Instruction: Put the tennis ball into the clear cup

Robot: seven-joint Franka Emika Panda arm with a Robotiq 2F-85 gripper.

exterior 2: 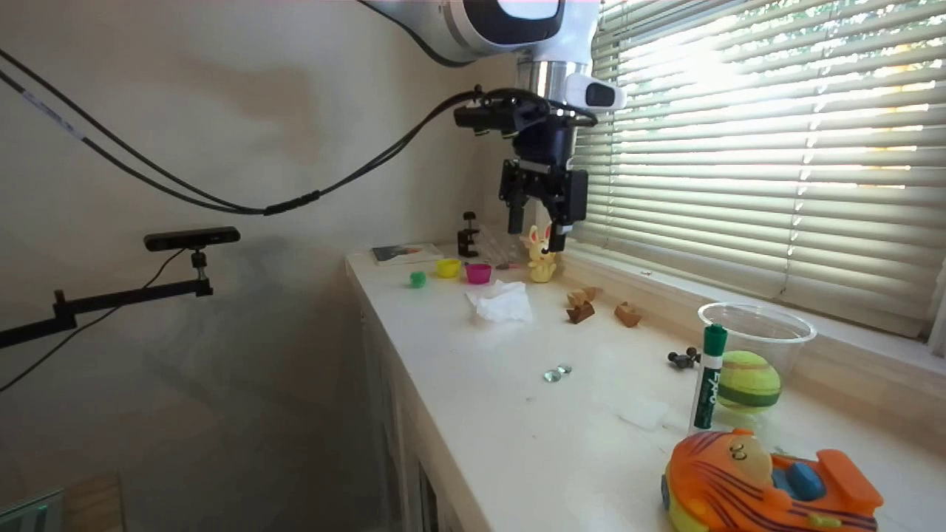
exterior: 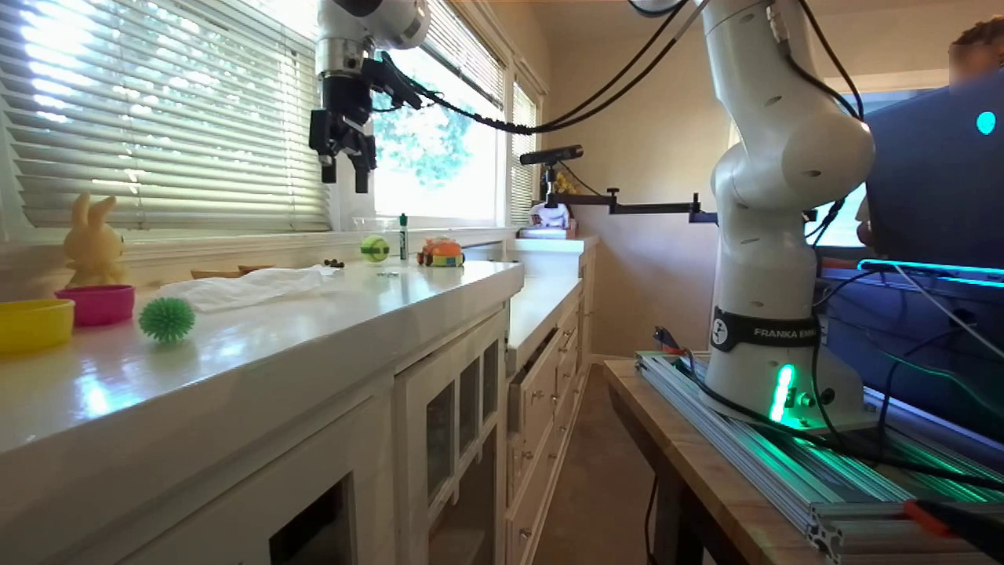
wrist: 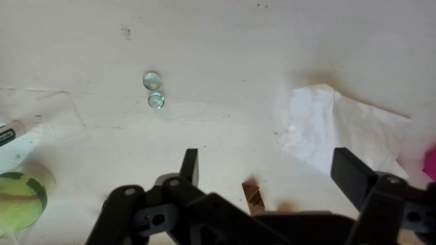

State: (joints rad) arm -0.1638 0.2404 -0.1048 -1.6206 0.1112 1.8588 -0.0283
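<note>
I see tennis ball (exterior 2: 750, 379) inside clear cup (exterior 2: 791, 356) (Expo marker (exterior 2: 707, 384) near); end effector (exterior 2: 537, 236) hangs above surface (exterior 2: 517, 443), jaws spread.

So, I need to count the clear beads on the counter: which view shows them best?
The wrist view: two clear beads appear there whole, from above, with nothing covering them. Both exterior views show them much smaller and at a slant.

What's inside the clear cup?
The clear cup holds the tennis ball. In an exterior view, the Expo marker covers the ball's left edge; anything directly beneath is hidden.
</note>
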